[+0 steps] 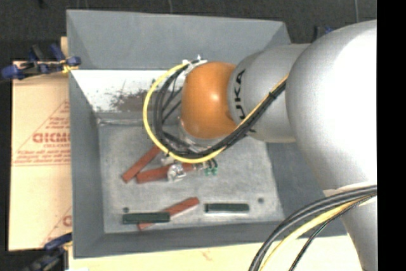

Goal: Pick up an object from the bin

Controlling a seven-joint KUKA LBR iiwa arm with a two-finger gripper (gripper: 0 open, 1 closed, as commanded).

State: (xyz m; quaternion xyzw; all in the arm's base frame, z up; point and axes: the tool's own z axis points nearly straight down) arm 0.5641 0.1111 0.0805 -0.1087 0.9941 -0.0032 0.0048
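Camera view, gripper [178,169]: low over the middle of the grey metal bin [190,41]; open or closed, cannot tell.
Nearest thing: two overlapping flat red-brown sticks [144,169], just to its left.
Risk: because the sticks overlap, one could slip or drag the other.

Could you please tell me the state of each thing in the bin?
Gripper: low in the bin, beside the brown pair.
Brown pair: two sticks lying flat, angled apart.
Front stick: brown, flat, partly under left bar.
Left bar: dark green, flat.
Right bar: dark green, flat, alone.
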